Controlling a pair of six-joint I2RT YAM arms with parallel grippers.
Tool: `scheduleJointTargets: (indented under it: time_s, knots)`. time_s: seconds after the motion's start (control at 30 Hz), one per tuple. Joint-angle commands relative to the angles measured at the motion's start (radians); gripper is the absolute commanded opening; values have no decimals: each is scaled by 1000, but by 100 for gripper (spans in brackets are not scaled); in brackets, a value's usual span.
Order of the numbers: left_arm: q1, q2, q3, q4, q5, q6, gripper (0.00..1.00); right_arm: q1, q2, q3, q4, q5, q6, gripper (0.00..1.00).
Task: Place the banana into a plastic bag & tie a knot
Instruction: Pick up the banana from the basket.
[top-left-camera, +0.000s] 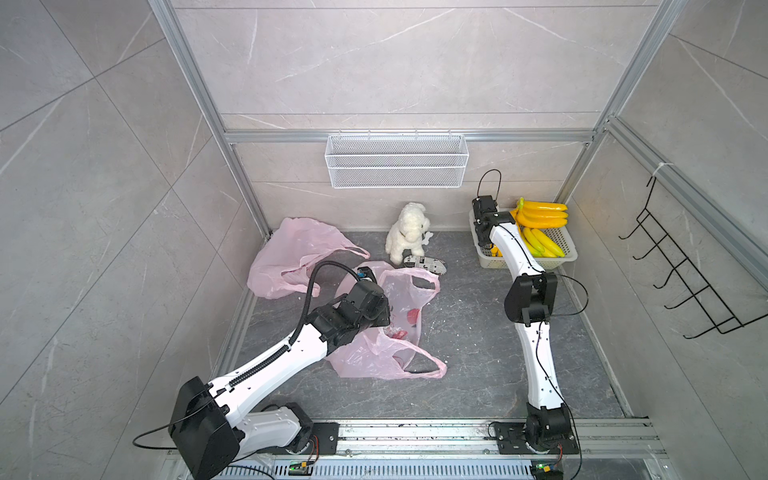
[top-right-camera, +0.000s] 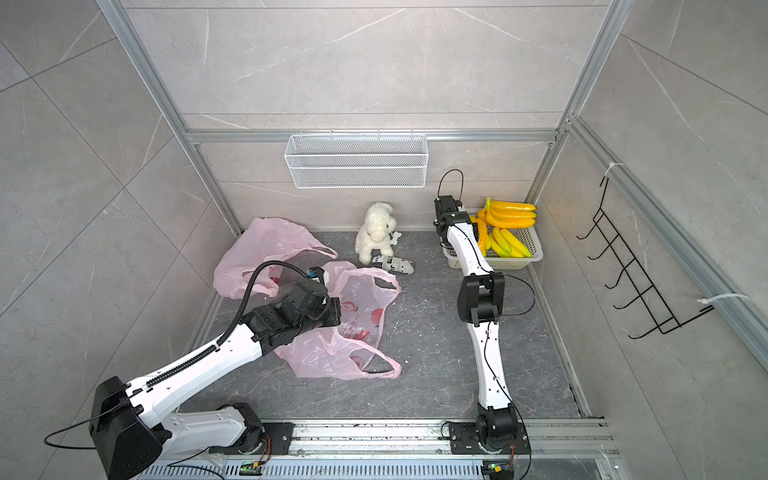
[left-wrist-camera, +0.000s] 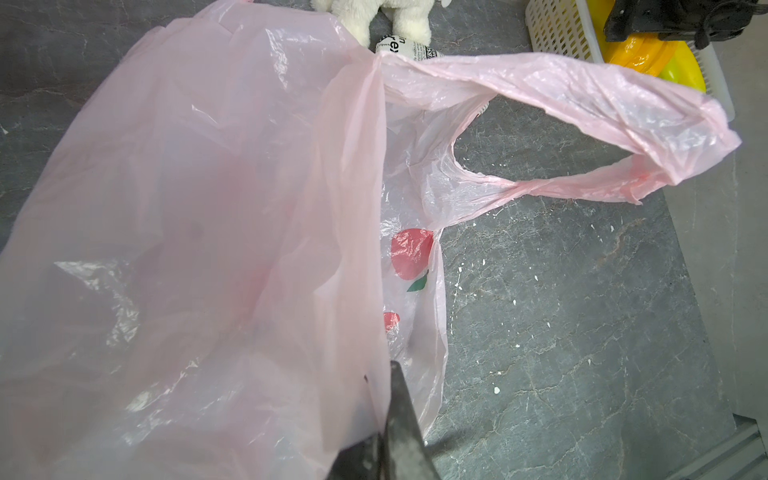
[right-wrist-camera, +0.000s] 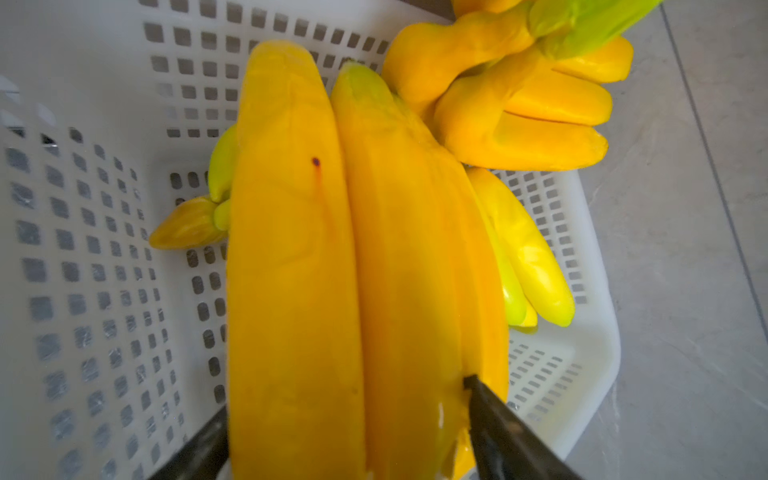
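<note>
Right end effector (right-wrist-camera: 347, 395), arm outstretched, clamps banana (right-wrist-camera: 291, 249); left end effector (left-wrist-camera: 390, 374) pinches bag (left-wrist-camera: 187, 208).

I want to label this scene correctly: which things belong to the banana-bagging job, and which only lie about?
In the job:
- banana bunch, gripped by the right pincer
- white basket with more bananas
- printed pink bag, held by the left pincer

Lying about:
- other pink bag
- plush dog
- small printed item
- wire shelf
- black hook rack
</note>
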Motion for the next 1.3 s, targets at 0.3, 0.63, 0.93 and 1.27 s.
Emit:
scheduleJointTargets:
  time_s: [0.3,0.63,0.93,1.27]
  knots:
    - [10,-18,-1,34,1,-3,0,29,-40,-31,0,83,4,41]
    - [9,-13,-1,35,4,1,0,44,-147,-118,34,88,21,16]
    - [11,0,5,37,12,-1,0,53,-300,-298,109,32,47,13]
    - [12,57,59,34,28,4,0,119,-646,-665,232,-127,91,13]
